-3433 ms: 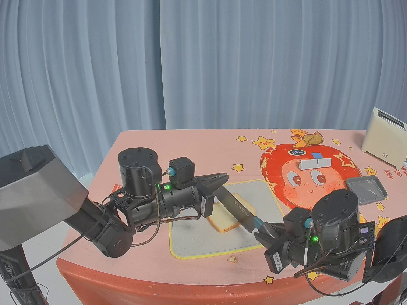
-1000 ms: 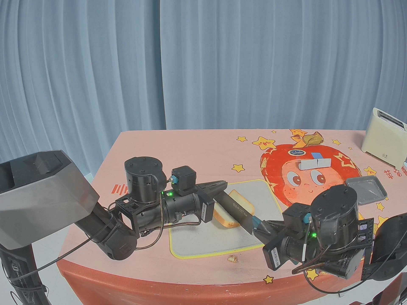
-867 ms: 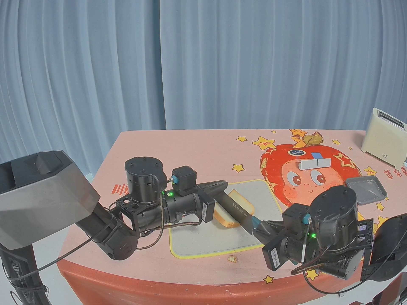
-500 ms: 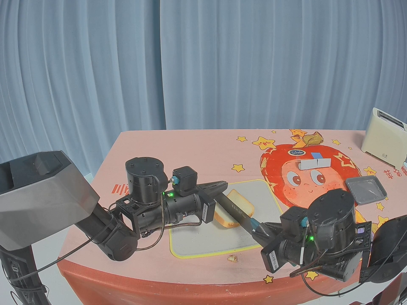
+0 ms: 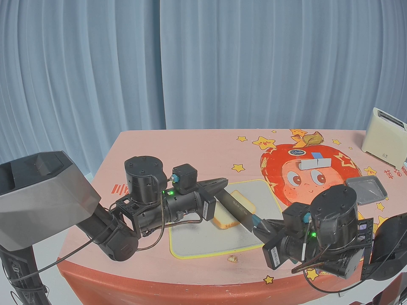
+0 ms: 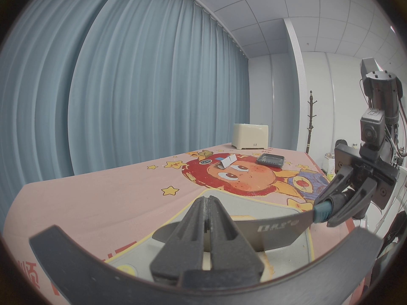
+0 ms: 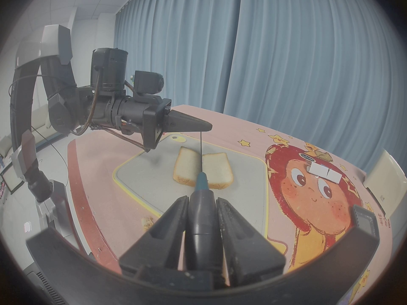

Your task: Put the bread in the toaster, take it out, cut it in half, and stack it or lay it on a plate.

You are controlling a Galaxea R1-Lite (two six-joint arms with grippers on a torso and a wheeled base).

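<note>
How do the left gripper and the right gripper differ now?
The right gripper is shut on the handle of the grey-bladed knife; the left gripper is shut and seems empty. The left gripper sits at the blade's far tip, over the slice of toasted bread; the right gripper is at the near right edge of the grey cutting board. Both are black and point toward each other.

Middle of the bread [image 5: 222, 220] covered by the knife [image 5: 235, 208] blade, one end behind the left gripper [image 5: 226, 180], whether it is cut through impossible to tell, toaster [image 5: 386, 137] clipped by the head view's right edge, knife handle buried in the right gripper [image 7: 202, 201]
</note>
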